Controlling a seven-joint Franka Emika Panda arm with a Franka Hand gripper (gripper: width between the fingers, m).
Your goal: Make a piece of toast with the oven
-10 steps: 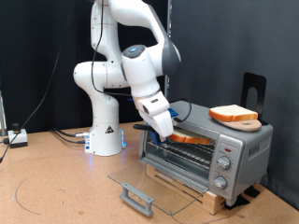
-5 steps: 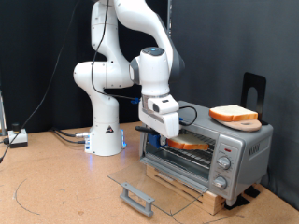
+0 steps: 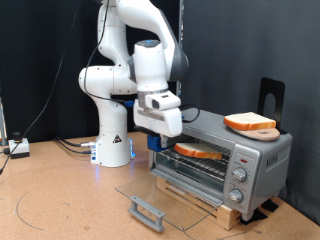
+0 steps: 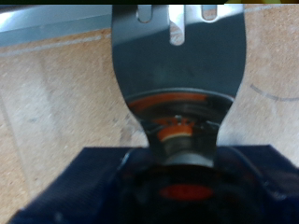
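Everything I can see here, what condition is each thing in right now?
oven: glass door folded down flat, open.
piece of toast: lying on the rack inside the oven.
second slice: resting on the oven's top.
claw: raised beside the oven opening, holding a spatula.

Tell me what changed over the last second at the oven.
The gripper pulled out of the oven, rising toward the exterior view's left; it now hangs just outside the opening. The toast lies on the rack inside. The glass door stayed folded down, the second slice stayed on top of the oven, and the oven did not move.
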